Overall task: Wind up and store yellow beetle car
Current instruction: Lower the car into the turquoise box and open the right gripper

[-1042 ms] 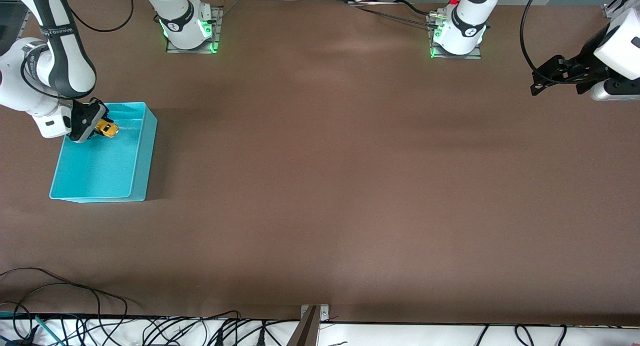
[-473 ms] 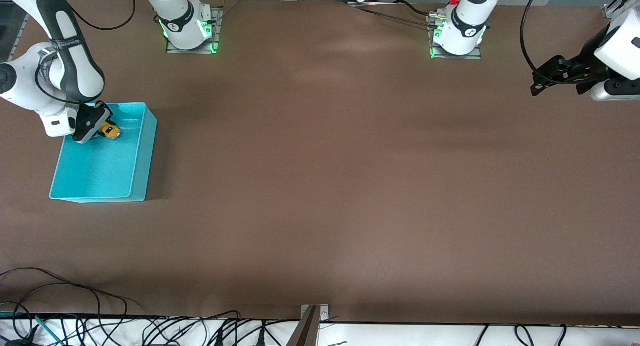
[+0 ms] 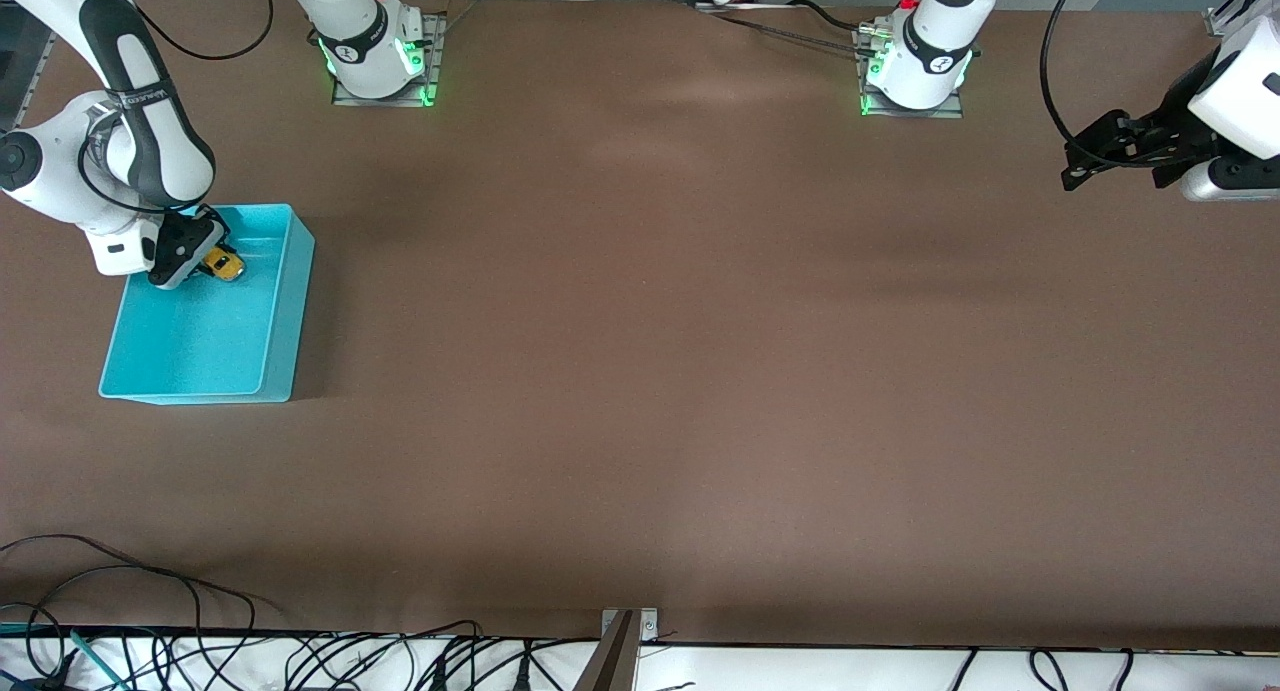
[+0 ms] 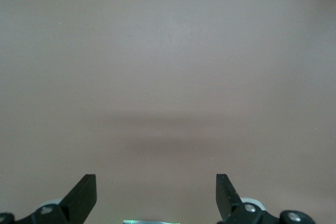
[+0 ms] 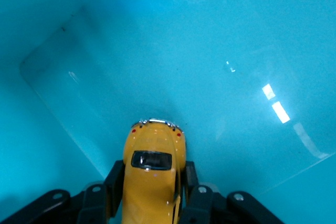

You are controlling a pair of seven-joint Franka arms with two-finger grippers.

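The yellow beetle car (image 3: 223, 264) (image 5: 152, 166), tiny with a dark window, is clamped between the two black fingers of my right gripper (image 3: 200, 264) (image 5: 152, 179). The gripper holds it inside the turquoise bin (image 3: 280, 301), at the bin's end toward the robots' bases, just above the bin floor (image 5: 210, 66). My left gripper (image 3: 1090, 156) (image 4: 156, 195) waits open and empty above bare table at the left arm's end, its fingers (image 4: 84, 195) spread wide.
The bin stands at the right arm's end of the brown table (image 3: 700, 371). Both arm bases (image 3: 375, 51) (image 3: 915, 66) stand along the table's edge farthest from the front camera. Loose cables (image 3: 200, 651) lie past the nearest edge.
My right gripper has sunk a little lower into the bin with the car, shifting slightly toward the bin's middle. The left arm has stayed still.
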